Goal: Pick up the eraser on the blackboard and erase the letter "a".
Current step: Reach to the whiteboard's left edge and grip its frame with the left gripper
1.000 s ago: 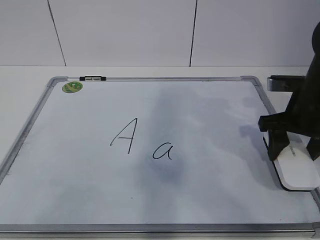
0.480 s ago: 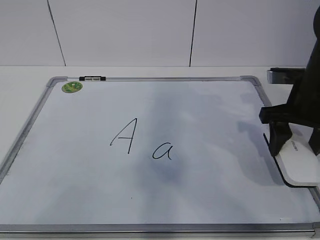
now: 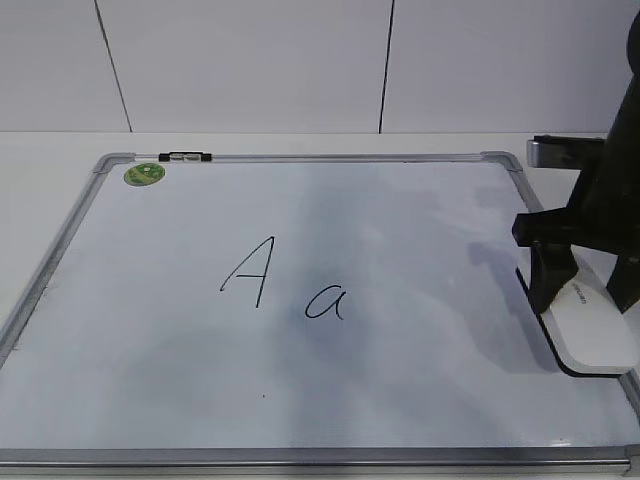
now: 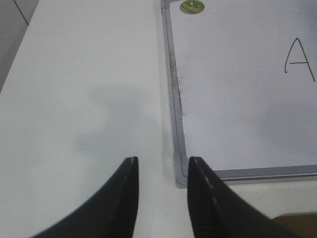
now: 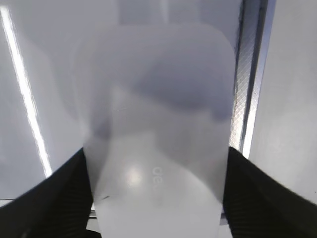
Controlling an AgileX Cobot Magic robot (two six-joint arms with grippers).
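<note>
The white eraser (image 3: 592, 325) lies at the right edge of the blackboard (image 3: 430, 230), a white board in a silver frame. My right gripper (image 3: 590, 300) is down over the eraser, with its black fingers against both long sides. In the right wrist view the eraser (image 5: 158, 148) fills the gap between the fingers of the right gripper (image 5: 157, 193). The small letter "a" (image 3: 327, 301) is near the board's middle, right of the capital "A" (image 3: 250, 272). My left gripper (image 4: 161, 171) is open and empty over the table beside the board's corner (image 4: 179, 173).
A green sticker (image 3: 144, 174) marks the far left corner and also shows in the left wrist view (image 4: 192, 6). A small black-and-white clip (image 3: 186, 156) sits on the far frame edge. The white table (image 4: 84, 99) runs left of the board. A panelled wall stands behind.
My right gripper and the eraser between its fingers have shifted slightly left and toward the far side of the board. The letters are unchanged.
</note>
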